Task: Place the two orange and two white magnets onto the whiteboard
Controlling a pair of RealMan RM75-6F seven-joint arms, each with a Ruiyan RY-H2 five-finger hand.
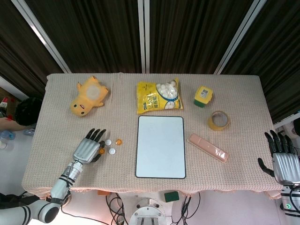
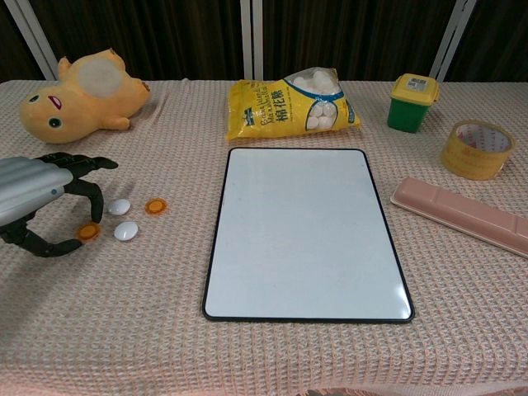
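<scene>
The whiteboard [image 1: 160, 146] [image 2: 305, 231] lies flat at the table's middle with nothing on it. Left of it sit two white magnets [image 1: 108, 142] [image 1: 112, 151] [image 2: 120, 206] [image 2: 126, 230] and an orange magnet [image 1: 118, 141] [image 2: 155, 206]. A second orange magnet [image 1: 101, 151] [image 2: 87, 233] lies on the cloth between the arched fingers and the thumb of my left hand [image 1: 89, 149] [image 2: 41, 198]. That hand's fingers are apart and hold nothing. My right hand [image 1: 283, 160] hangs off the table's right edge, fingers spread and empty.
A yellow plush toy [image 1: 87, 96] lies at the back left, a yellow snack bag [image 1: 158, 96] behind the board. A green-and-yellow box [image 1: 203, 96], a tape roll [image 1: 218, 120] and a pink case [image 1: 207, 146] are on the right.
</scene>
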